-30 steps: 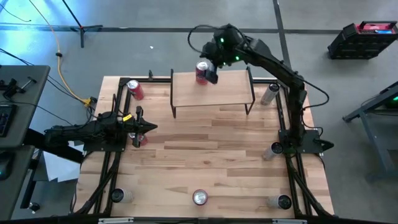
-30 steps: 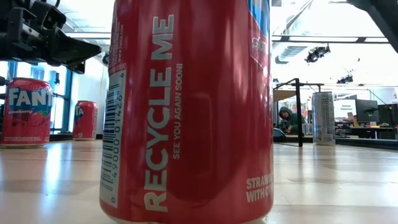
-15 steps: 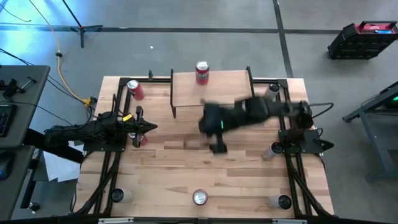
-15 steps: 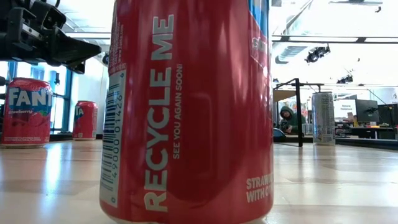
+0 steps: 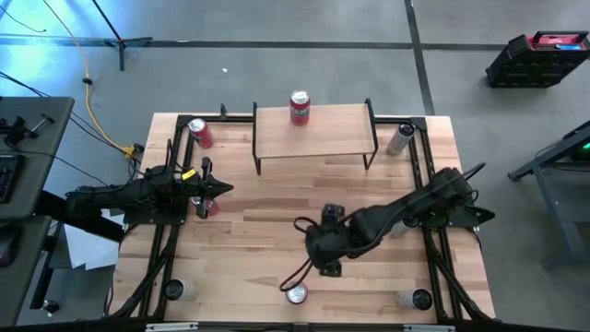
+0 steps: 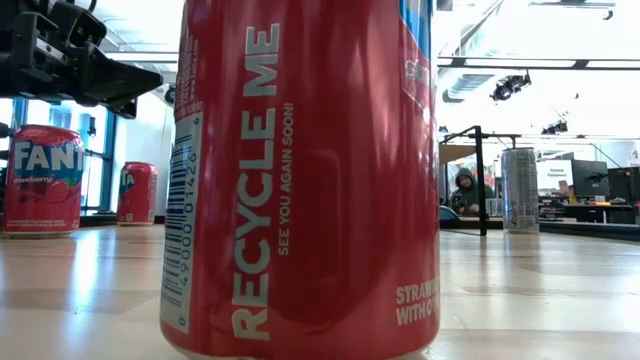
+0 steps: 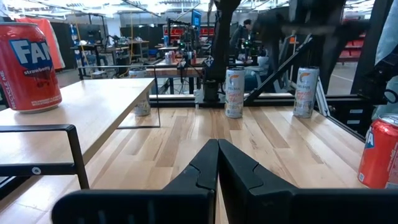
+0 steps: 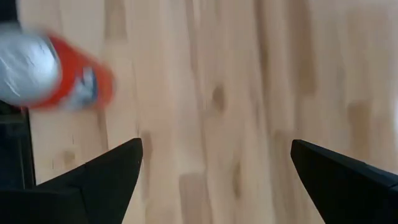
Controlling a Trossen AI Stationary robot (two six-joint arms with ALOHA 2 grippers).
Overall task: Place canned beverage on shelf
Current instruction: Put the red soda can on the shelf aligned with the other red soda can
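Red fills my low view: a can (image 6: pixel 300 180) stands right at the desk's near edge, and from above I see it (image 5: pixel 296 293) upright. Just behind it my right pincer (image 5: pixel 329 267) hangs over the bare planks with its fingers (image 8: pixel 99 177) spread wide and nothing between them; its wrist camera catches the red can (image 8: pixel 56 71) blurred off to one side. Two silver cans (image 5: pixel 175 290) (image 5: pixel 419 299) stand near the near corners.

Farther in, on the left, my left pincer (image 5: pixel 219 189) waits well above the desk (image 5: pixel 277 231), fingers pressed together, empty, with a small red can (image 5: pixel 210 207) just beside its tip. Another silver can (image 5: pixel 408 221) sits by the right arm's base.

At the far side stands the shelf (image 5: pixel 323 134), and one red can (image 5: pixel 299 107) is upright on its plank near the back edge. A red can (image 5: pixel 199 133) stands on the desk left of the shelf, a tall silver one (image 5: pixel 399 139) right of it.
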